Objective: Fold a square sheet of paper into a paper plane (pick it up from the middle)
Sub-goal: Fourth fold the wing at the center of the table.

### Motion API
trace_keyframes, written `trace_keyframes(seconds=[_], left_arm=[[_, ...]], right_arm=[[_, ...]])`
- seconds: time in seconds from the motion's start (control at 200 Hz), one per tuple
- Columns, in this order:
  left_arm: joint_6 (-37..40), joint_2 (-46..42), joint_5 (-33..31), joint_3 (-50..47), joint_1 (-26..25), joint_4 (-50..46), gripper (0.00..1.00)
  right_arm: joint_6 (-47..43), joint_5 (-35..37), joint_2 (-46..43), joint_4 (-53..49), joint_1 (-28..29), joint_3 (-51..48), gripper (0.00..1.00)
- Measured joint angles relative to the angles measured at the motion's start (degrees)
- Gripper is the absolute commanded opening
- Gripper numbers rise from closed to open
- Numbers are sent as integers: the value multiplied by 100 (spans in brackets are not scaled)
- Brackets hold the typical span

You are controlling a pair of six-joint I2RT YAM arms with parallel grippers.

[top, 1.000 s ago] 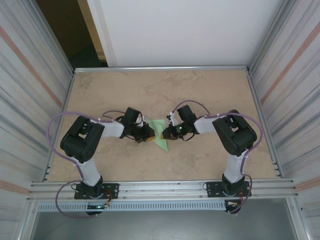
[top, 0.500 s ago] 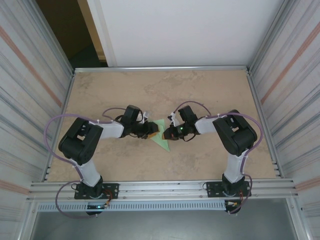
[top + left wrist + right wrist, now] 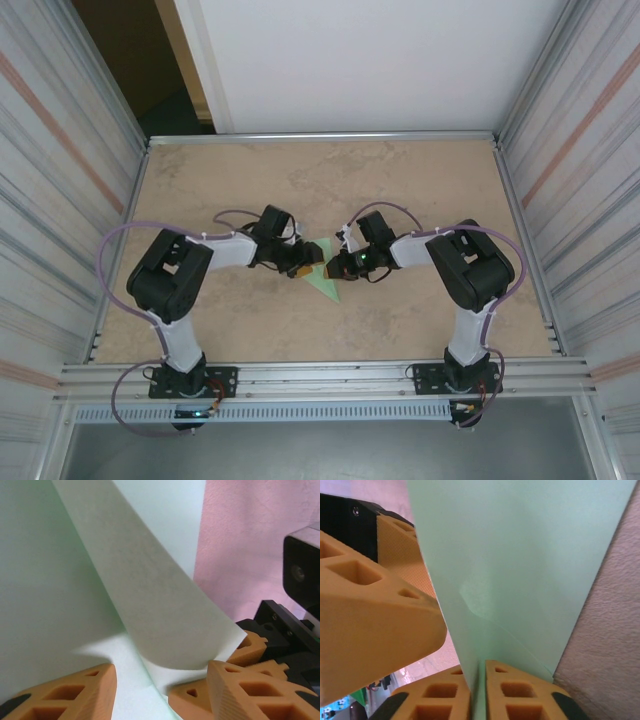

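While folded into a pale mint triangle, paper (image 3: pixel 324 280) clamped in right tool (image 3: pixel 479 672), left tool (image 3: pixel 162 680) apart.

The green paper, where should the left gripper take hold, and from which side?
Probably the lifted flap's curled edge, coming from the left: it stands off the green paper between the left gripper's open fingers, while the right gripper pinches the paper's right side.
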Motion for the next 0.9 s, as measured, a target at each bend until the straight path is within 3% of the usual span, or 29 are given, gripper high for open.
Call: trace_keyframes(seconds=[0.09,0.286,0.586,0.777,0.897], left_arm=[[-4,83,-83,205,-15,-319,51],[-17,264,-105,546,-15,-857,51],[-26,363,-149,754,-59,-1154,54],[-24,444,-197,909,-92,-1364,56],[-13,492,-212,960,-107,-1438,57]], right_arm=[[-9,-22,-39,-28,2,0,32],[35,195,-428,-136,4,-221,40],[730,1266,-1679,-24,203,-1102,37],[1370,2079,-1746,282,717,-1248,31],[1626,2411,-1714,446,752,-1309,30]])
